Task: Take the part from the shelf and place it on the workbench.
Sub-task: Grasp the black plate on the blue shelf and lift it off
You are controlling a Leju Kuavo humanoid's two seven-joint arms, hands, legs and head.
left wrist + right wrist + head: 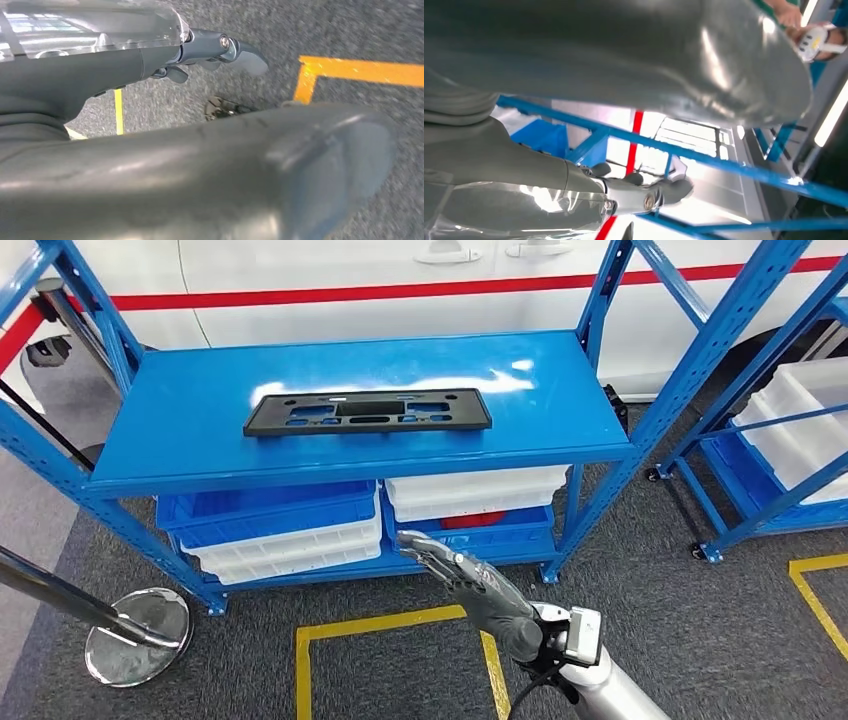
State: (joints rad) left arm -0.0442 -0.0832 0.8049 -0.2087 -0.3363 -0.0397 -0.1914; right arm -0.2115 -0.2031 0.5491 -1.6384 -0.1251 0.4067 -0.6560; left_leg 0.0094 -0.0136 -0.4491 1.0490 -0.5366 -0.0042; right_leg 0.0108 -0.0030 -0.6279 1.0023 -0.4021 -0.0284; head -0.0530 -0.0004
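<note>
One black plate frame (368,411) lies flat on my blue shelf (200,430); my right hand (478,587) reaches toward it, fingers (425,547) released, left hand (220,50) released too.

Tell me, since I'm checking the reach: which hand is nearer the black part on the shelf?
Right. The right hand is raised in front of the shelf, below and short of the black part. The left hand hangs low over the floor, away from it.
</note>
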